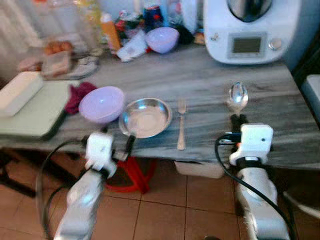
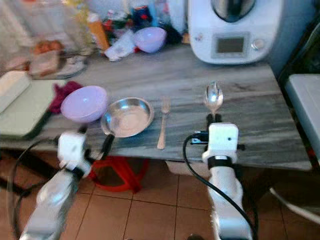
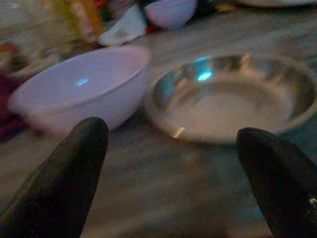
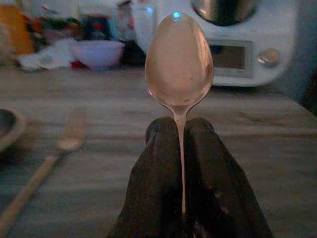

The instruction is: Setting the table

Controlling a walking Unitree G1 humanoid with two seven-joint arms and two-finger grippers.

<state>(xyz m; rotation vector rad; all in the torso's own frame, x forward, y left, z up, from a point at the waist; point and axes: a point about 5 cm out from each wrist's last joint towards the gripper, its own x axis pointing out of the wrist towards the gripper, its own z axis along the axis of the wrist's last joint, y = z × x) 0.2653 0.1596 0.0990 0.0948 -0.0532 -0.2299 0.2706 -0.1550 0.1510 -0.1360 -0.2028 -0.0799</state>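
Steel bowl [image 1: 145, 117] between lilac bowl [image 1: 101, 104] and fork [image 1: 181, 129].

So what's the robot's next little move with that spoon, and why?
Probably lower the spoon onto the table right of the fork and let go: the right gripper is shut on its handle, and the metal plate and fork are already laid.

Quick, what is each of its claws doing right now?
Left gripper: open, empty, near the round steel dish.
Right gripper: closed on the shiny metal spoon.

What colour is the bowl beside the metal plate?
Pale lilac plastic bowl; clearest in the left eye view.
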